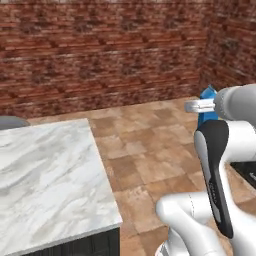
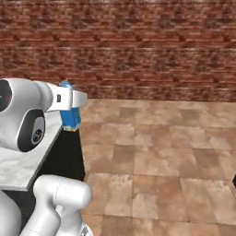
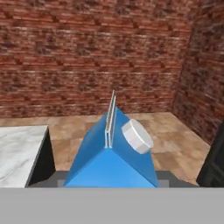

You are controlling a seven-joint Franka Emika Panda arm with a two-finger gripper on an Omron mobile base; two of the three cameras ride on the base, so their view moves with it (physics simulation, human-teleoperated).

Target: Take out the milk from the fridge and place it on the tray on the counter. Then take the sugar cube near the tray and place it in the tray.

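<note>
Right under the hand camera you have the milk [image 3: 111, 155], its bright-blue gabled top and white round cap close against the lens. The carton sits up between the pincer [image 2: 70, 110] jaws, which are closed on it, and it hangs in the air with nothing beneath it, so read this as a firm carry. In the right base view the carton shows just below the white hand, off the bench's [image 1: 47, 175] far corner and over the tiled floor [image 2: 156, 152]; in the left base view only a blue sliver peeks out behind the wrist. So the first part looks done as far as you can judge: the milk is out of the fridge and in hand. What is left is most of the job. You have not yet set the carton on the tray, and the marble you can see carries nothing. After that comes the sugar cube, to be picked up and put in the tray as well. Expect to travel along the bench first.
</note>
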